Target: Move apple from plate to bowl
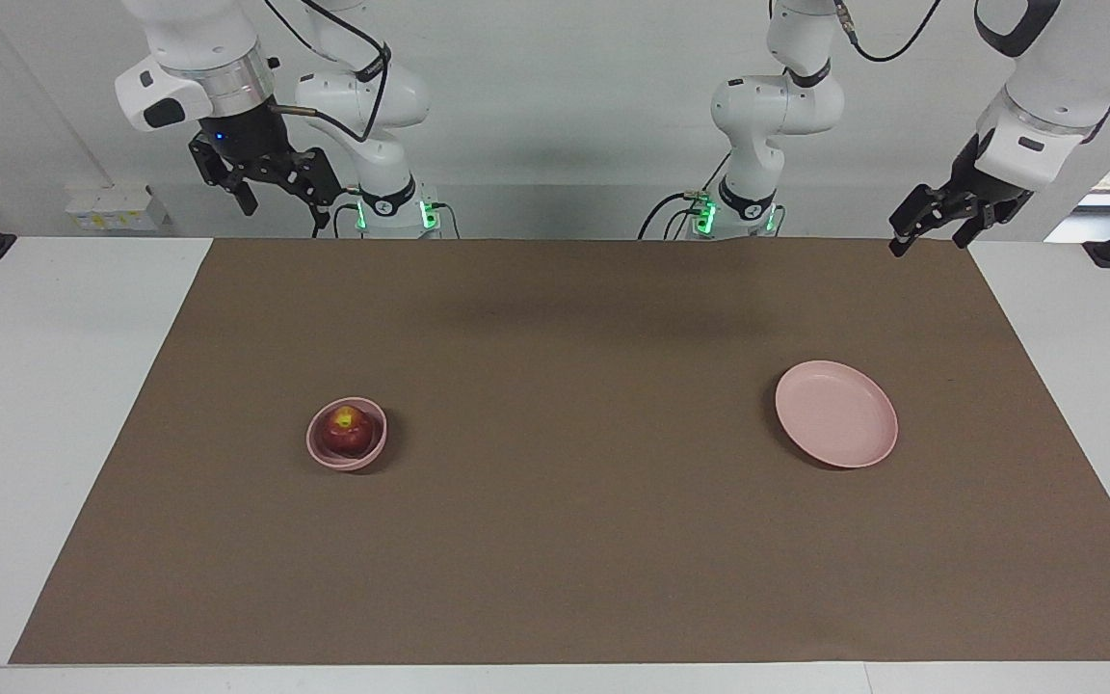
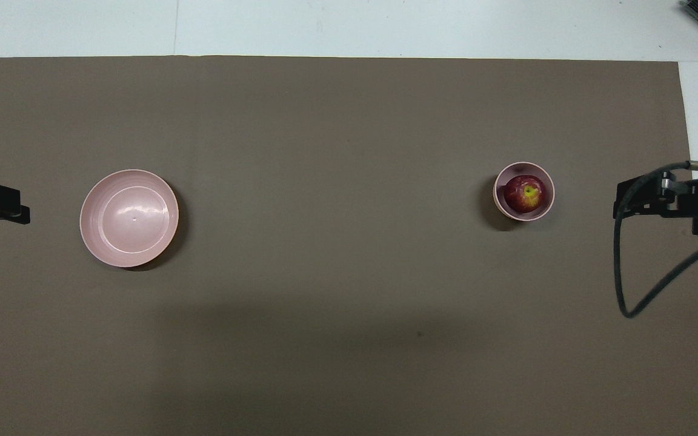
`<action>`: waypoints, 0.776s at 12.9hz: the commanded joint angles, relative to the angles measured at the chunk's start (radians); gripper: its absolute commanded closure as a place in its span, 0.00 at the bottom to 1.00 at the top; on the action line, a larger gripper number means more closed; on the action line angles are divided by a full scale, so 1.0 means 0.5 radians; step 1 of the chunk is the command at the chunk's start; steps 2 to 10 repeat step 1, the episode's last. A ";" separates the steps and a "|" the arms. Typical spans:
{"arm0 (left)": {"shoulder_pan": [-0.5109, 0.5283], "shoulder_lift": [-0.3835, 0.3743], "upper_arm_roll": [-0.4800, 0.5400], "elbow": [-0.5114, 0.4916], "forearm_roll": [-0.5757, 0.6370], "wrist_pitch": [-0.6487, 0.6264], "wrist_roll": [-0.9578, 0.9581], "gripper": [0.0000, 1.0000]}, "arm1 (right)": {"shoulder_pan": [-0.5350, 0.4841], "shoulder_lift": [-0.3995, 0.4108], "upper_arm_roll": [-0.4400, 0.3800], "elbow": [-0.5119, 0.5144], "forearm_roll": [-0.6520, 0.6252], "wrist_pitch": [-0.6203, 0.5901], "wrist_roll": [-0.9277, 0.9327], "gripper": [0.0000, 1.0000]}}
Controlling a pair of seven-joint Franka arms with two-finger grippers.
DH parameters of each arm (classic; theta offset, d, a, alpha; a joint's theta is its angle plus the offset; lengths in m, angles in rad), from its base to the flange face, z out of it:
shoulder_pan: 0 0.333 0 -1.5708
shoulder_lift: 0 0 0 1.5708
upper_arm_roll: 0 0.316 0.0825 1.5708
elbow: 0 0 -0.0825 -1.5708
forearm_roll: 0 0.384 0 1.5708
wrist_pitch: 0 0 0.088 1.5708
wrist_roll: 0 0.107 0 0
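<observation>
Inside bowl (image 1: 347, 446): apple (image 1: 343, 431) | plate (image 1: 836, 413) bare | facing view alone shows both raised tools' spread fingers: left tool (image 1: 921, 231), right tool (image 1: 282, 198)

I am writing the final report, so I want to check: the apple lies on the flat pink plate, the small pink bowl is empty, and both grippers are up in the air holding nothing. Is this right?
Not quite. Both views show the apple in the small bowl, and it is the plate that is empty. The rest holds: the left gripper and the right gripper are up in the air, holding nothing.
</observation>
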 commanded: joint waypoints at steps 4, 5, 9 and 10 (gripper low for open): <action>0.010 -0.018 0.000 0.012 -0.014 -0.032 0.000 0.00 | 0.005 -0.058 -0.027 -0.072 0.054 0.031 -0.076 0.00; 0.010 -0.018 0.000 0.012 -0.014 -0.032 0.000 0.00 | 0.005 -0.058 -0.027 -0.072 0.054 0.031 -0.076 0.00; 0.010 -0.018 0.000 0.012 -0.014 -0.032 0.000 0.00 | 0.005 -0.058 -0.027 -0.072 0.054 0.031 -0.076 0.00; 0.010 -0.018 0.000 0.012 -0.014 -0.032 0.000 0.00 | 0.005 -0.058 -0.027 -0.072 0.054 0.031 -0.076 0.00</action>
